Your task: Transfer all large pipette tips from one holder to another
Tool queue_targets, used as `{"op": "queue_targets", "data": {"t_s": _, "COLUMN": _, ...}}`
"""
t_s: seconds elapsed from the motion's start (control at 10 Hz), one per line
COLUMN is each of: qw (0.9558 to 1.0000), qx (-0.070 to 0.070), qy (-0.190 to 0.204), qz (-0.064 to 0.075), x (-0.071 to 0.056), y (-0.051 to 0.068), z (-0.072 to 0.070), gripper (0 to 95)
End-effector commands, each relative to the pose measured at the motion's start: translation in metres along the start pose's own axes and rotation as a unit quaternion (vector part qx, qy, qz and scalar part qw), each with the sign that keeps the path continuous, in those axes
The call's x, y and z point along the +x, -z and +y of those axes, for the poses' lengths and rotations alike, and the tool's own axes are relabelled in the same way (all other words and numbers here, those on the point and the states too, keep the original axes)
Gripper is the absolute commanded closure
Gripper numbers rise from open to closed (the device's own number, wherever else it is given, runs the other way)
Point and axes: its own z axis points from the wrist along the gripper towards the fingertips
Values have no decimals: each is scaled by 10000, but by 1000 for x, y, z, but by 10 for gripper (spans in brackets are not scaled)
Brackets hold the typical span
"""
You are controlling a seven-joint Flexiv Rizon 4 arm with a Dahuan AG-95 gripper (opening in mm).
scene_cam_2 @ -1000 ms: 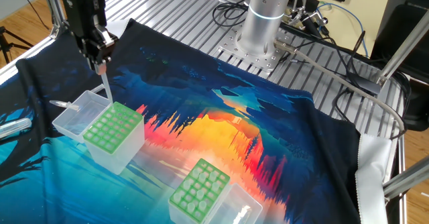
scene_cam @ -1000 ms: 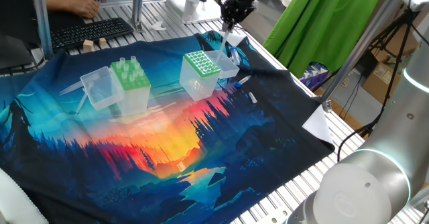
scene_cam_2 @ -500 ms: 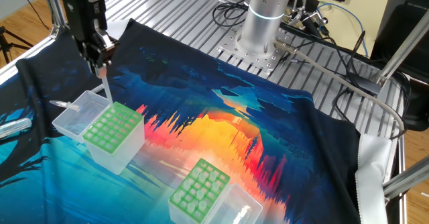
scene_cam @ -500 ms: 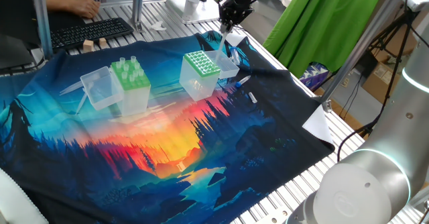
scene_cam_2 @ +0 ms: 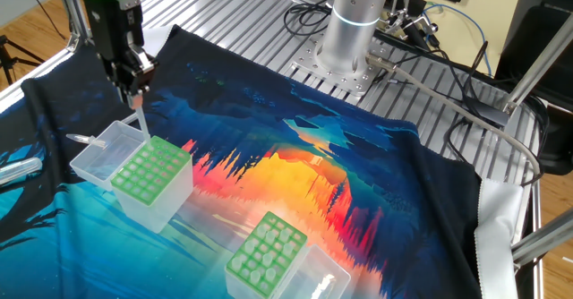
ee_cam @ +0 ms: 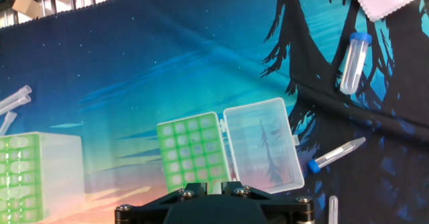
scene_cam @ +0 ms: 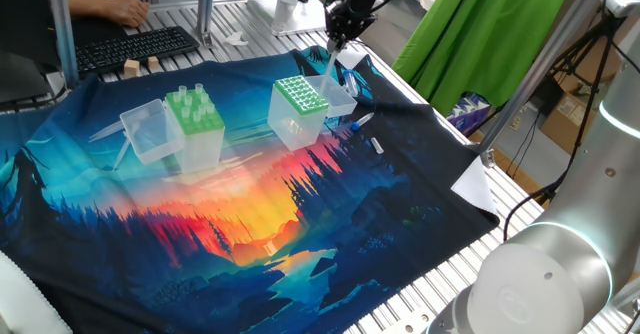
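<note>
The black two-finger gripper (scene_cam_2: 134, 90) pinches the wide top of a clear, slender, tapering plastic pipette tip (scene_cam_2: 141, 121), hanging point-down just above the translucent box with the dotted dark-green top (scene_cam_2: 150, 168). Light, stiff and slick, the tip is probably best held near its collar. The green-topped box (scene_cam: 194, 109) with tips sticking up from it stands well apart.
</note>
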Motion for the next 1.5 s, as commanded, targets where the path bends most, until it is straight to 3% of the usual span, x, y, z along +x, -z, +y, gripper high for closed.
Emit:
{"op": "queue_targets", "data": {"t_s": 0.1, "qw": 10000, "qx": 14, "qy": 2, "qz": -15, "x": -1, "y": -3, "z": -1, "gripper": 950}}
{"op": "queue_targets", "data": {"t_s": 0.3, "qw": 10000, "qx": 13, "qy": -5, "qz": -49, "x": -1, "y": -7, "z": 0, "gripper": 950}}
{"op": "queue_targets", "data": {"t_s": 0.6, "qw": 9999, "qx": 39, "qy": -134, "qz": 23, "x": -1, "y": -10, "z": 1, "gripper": 950}}
{"op": "queue_targets", "data": {"t_s": 0.7, "qw": 9998, "qx": 42, "qy": -170, "qz": 42, "x": -1, "y": -10, "z": 1, "gripper": 760}}
{"op": "queue_targets", "data": {"t_s": 1.2, "qw": 9996, "qx": 52, "qy": -259, "qz": 97, "x": 0, "y": -10, "z": 3, "gripper": 760}}
{"op": "queue_targets", "data": {"t_s": 1.3, "qw": 9993, "qx": 18, "qy": -349, "qz": 130, "x": 1, "y": -9, "z": 6, "gripper": 950}}
{"op": "queue_targets", "data": {"t_s": 1.5, "qw": 9981, "qx": 12, "qy": -588, "qz": 209, "x": 5, "y": -3, "z": 25, "gripper": 950}}
